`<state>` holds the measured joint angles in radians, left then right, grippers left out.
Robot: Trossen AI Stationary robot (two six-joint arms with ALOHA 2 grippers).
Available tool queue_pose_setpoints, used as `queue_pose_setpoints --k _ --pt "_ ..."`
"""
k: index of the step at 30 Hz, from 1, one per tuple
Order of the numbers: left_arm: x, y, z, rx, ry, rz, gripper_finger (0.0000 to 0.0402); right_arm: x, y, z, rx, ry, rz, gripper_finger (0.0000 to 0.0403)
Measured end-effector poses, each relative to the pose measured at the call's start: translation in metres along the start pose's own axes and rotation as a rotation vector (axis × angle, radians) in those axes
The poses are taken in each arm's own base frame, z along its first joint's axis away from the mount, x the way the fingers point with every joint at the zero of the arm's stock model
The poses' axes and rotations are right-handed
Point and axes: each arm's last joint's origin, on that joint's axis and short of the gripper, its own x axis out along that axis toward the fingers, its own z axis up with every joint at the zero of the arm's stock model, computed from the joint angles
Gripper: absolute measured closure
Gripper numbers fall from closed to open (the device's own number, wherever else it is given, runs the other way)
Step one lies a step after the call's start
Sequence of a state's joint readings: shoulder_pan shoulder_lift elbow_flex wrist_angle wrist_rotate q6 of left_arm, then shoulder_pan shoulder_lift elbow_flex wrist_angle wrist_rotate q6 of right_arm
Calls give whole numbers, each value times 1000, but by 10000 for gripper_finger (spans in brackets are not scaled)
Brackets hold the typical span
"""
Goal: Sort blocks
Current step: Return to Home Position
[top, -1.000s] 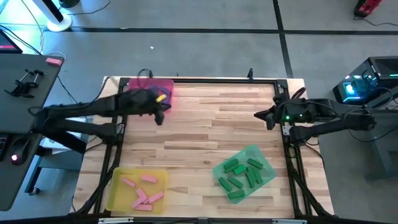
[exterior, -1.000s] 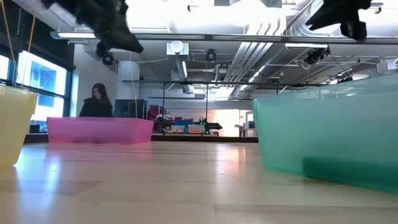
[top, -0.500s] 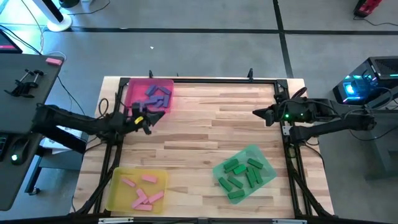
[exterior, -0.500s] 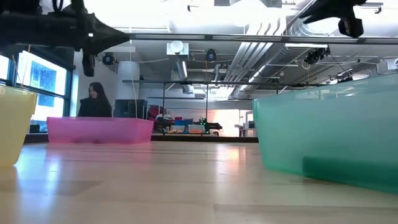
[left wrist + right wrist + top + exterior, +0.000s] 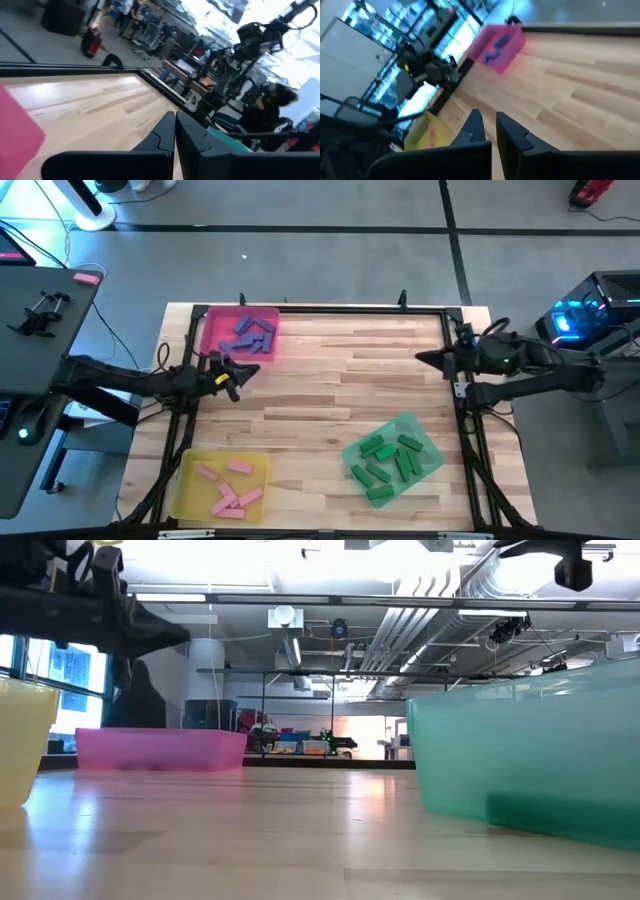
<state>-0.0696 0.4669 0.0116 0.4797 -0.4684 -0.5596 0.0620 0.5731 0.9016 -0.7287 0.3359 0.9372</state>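
At opposite tabletop (image 5: 330, 385) edges, left pincer (image 5: 250, 370) closed empty, right pincer (image 5: 421, 358) narrowly parted, both hang clear: blocks (image 5: 372, 447) look sorted.

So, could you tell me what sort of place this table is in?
Probably a robotics lab or open workshop: exposed ceiling ducts, a framed wooden table, and a glowing electronics box beside it.
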Motion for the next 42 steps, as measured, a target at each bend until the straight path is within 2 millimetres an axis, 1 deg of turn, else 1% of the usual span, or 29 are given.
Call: queue_pose_setpoints --k 6,8,11,13,15,17,19,21,25,28,29,32,34,38,40,42 --pt "-3 4 -2 -36 24 37 401 -14 -1 7 -89 -113 58 403" --pt "-3 5 -4 -17 46 51 401 -15 1 9 -126 -180 141 403" --pt "-3 7 -7 1 73 68 401 -8 0 4 -195 -296 315 403" --pt "-3 8 -9 11 88 79 401 2 -7 -4 -243 -355 425 403" --pt "-3 9 -9 16 97 84 401 12 -18 -15 -277 -391 493 403" --pt "-3 9 -10 18 100 86 401 19 -31 -23 -295 -417 508 403" --pt "-3 9 -10 19 101 87 401 22 -44 -30 -328 -425 510 403" --pt "-3 9 -10 19 101 87 401 18 -51 -34 -394 -429 556 403" --pt "-3 9 -10 19 101 87 401 -3 -55 -37 -555 -451 708 403" --pt "-3 9 -10 19 100 87 401 -15 -62 -43 -637 -481 704 403" --pt "-3 9 -10 19 100 87 401 -15 -64 -44 -647 -473 678 403" --pt "-3 9 -10 19 101 86 401 -9 -66 -46 -631 -429 669 403" --pt "-3 9 -10 19 103 84 401 -1 -66 -47 -591 -446 720 403" --pt "-3 9 -10 20 105 84 401 26 -81 -66 -491 -485 848 403" --pt "-3 9 -10 20 105 84 401 35 -93 -78 -414 -518 911 403" --pt "-3 9 -10 20 107 81 401 36 -94 -79 -386 -466 909 403"
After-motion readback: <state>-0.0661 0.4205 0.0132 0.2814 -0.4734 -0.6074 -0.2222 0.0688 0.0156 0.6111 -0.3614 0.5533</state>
